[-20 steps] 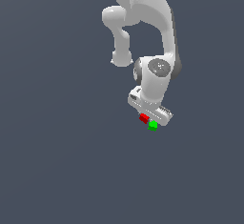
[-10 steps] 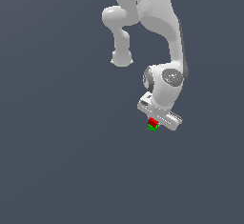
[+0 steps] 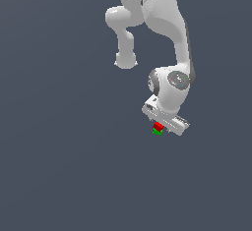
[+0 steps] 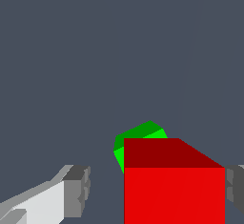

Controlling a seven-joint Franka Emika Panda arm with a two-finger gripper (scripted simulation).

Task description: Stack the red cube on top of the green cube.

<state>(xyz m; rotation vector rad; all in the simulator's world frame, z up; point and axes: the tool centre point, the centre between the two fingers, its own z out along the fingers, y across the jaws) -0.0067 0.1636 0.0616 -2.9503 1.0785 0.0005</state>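
In the exterior view the red cube (image 3: 158, 126) sits on top of the green cube (image 3: 156, 132), right under the white hand of my gripper (image 3: 161, 125). In the wrist view the red cube (image 4: 174, 189) is between the fingers, and the green cube (image 4: 138, 135) peeks out from beneath and beyond it. One grey fingertip (image 4: 78, 189) stands clearly apart from the red cube with floor showing between them. The other fingertip (image 4: 235, 189) is right beside the cube's opposite face. My gripper (image 4: 157, 189) is open around the red cube.
The plain dark grey floor (image 3: 59, 166) stretches all around the two cubes. The white arm (image 3: 162, 23) rises above the stack towards the top of the exterior view.
One second ago the red cube hung beside the green cube. The gripper has since carried it over towards the exterior view's right, and it now stands on the green cube.
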